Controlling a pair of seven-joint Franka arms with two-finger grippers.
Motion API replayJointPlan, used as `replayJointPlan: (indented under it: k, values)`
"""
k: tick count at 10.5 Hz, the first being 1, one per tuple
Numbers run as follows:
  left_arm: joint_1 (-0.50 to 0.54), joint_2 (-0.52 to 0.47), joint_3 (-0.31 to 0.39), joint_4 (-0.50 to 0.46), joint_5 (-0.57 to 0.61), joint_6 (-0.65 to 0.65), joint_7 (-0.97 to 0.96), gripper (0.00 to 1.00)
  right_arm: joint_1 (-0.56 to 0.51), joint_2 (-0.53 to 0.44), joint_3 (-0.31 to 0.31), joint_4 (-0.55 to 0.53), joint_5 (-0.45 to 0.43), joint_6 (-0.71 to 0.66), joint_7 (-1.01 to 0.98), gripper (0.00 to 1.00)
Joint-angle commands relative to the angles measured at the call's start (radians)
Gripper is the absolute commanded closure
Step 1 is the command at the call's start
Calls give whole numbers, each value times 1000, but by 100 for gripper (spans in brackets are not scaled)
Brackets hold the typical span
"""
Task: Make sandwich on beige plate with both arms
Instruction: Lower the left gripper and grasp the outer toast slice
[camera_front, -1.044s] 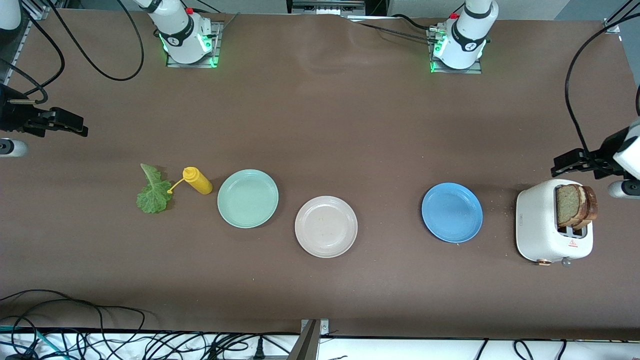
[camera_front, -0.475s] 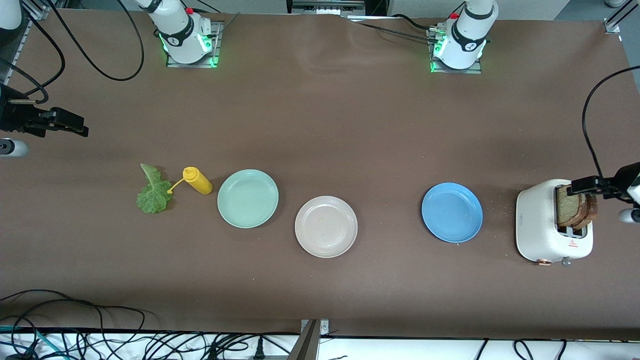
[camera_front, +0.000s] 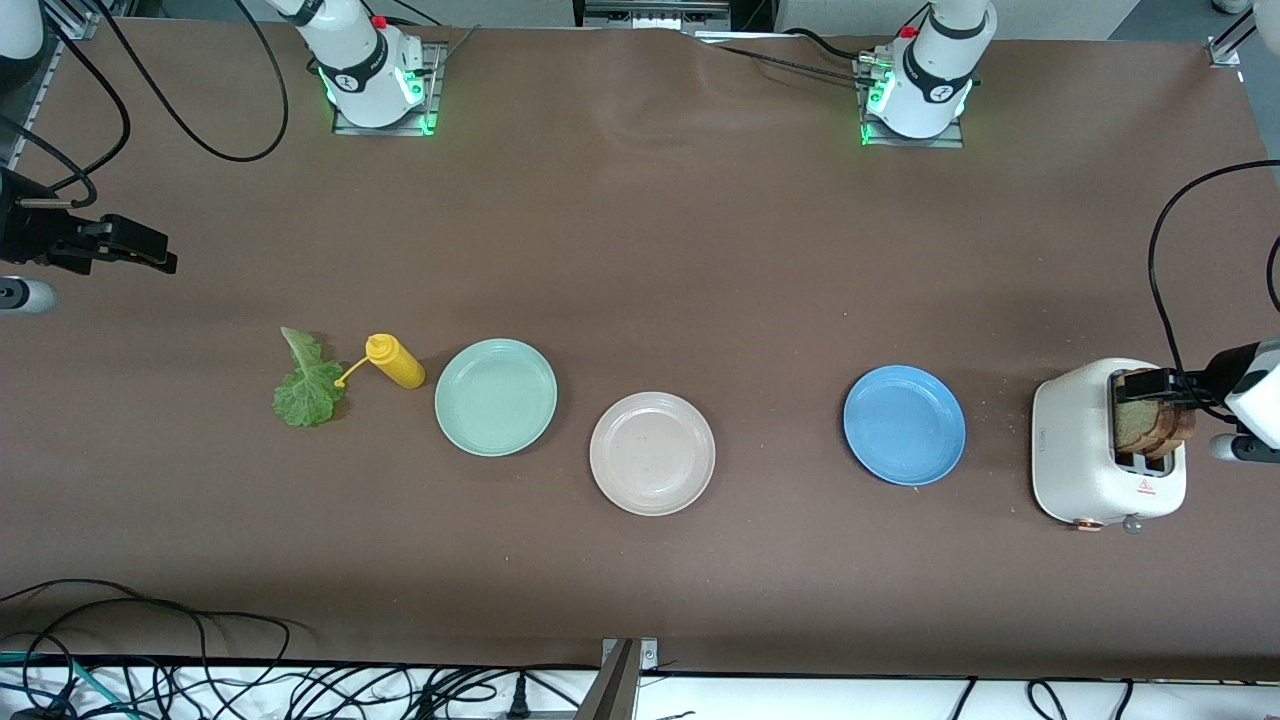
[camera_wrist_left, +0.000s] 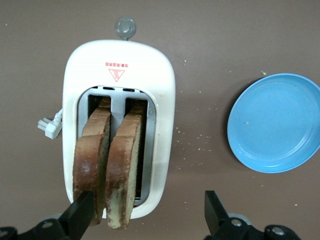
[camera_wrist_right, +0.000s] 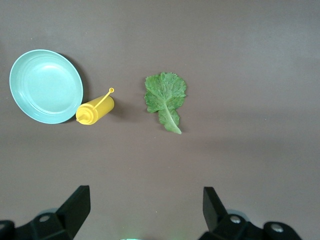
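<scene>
Two brown-crusted bread slices (camera_front: 1150, 428) stand upright in a white toaster (camera_front: 1085, 450) at the left arm's end of the table. In the left wrist view the slices (camera_wrist_left: 122, 160) stick up from the toaster's (camera_wrist_left: 117, 65) slots. My left gripper (camera_front: 1150, 385) (camera_wrist_left: 147, 215) hangs open over the slices' upper ends, one finger (camera_wrist_left: 80, 215) just outside the outer slice and holding nothing. The beige plate (camera_front: 652, 452) lies bare mid-table. A green lettuce leaf (camera_front: 305, 385) (camera_wrist_right: 166, 97) lies toward the right arm's end. My right gripper (camera_front: 140, 252) (camera_wrist_right: 144, 207) waits open over bare table there.
A blue plate (camera_front: 904, 424) (camera_wrist_left: 275, 122) lies between the toaster and the beige plate. A mint-green plate (camera_front: 496, 396) (camera_wrist_right: 45, 85) and a yellow squeeze bottle (camera_front: 397, 362) (camera_wrist_right: 95, 111) on its side lie between the beige plate and the lettuce. Crumbs dot the table by the toaster.
My left gripper has come in over the toaster and now sits at the tops of the bread slices. The right arm has not moved.
</scene>
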Motion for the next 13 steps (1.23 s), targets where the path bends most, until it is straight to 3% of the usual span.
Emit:
replayJointPlan:
  k: [1, 13]
  values:
    - [7, 16, -9, 7, 38, 3, 16, 3, -6, -1, -1, 12, 13, -9, -13, 0]
    - [-35, 38, -15, 7, 39, 1, 0, 2, -4, -1, -1, 12, 13, -9, -15, 0]
